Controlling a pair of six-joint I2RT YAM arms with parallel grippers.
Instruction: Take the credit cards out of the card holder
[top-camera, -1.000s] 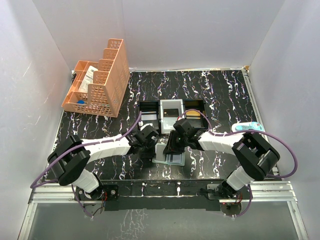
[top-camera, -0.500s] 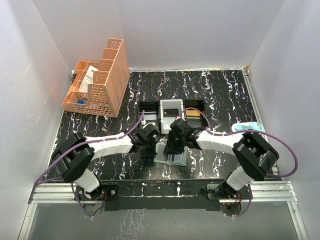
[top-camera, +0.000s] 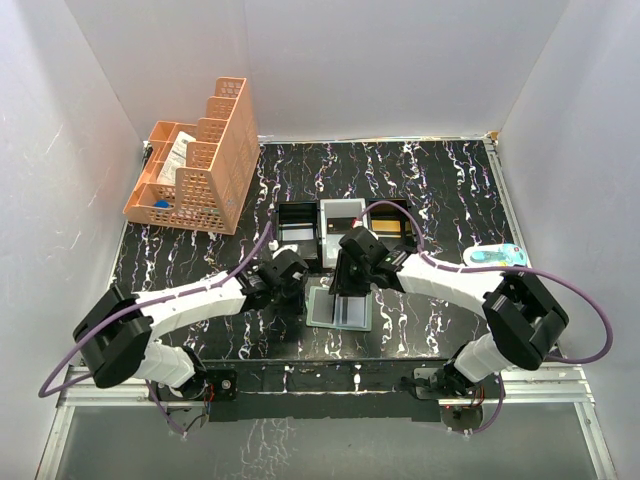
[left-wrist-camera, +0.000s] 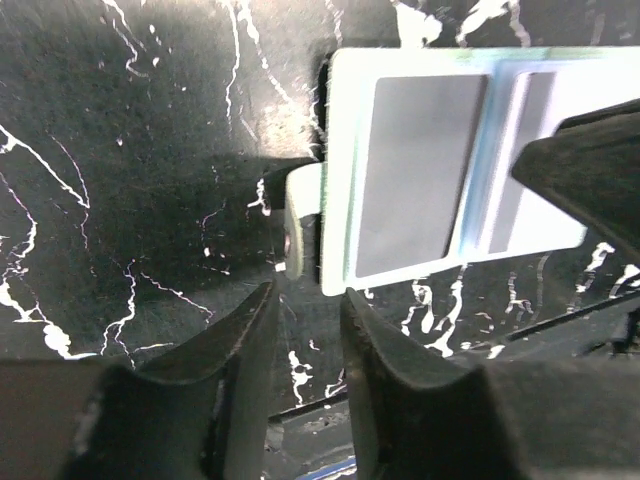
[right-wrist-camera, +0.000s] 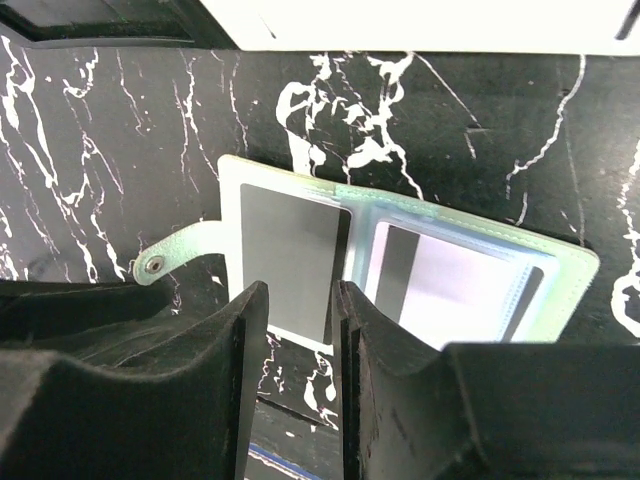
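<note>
Card holder (top-camera: 343, 312) lies open and flat on the table (top-camera: 450, 190), close to the middle of the near edge, its long axis running left to right. We see the right gripper (right-wrist-camera: 295, 310) directly above its left panel, jaws slightly parted and empty, lined up over the dark card (right-wrist-camera: 290, 255) there. Our left gripper (left-wrist-camera: 305, 305) sits just left of it, beside the snap tab (left-wrist-camera: 303, 215), jaws also narrowly apart, grasping nothing. We judge the right arm better placed to draw that card.

Robot lab cell, white enclosure walls (top-camera: 380, 60), black marbled tabletop (top-camera: 450, 190), aluminium frame rail (top-camera: 545, 380)
</note>
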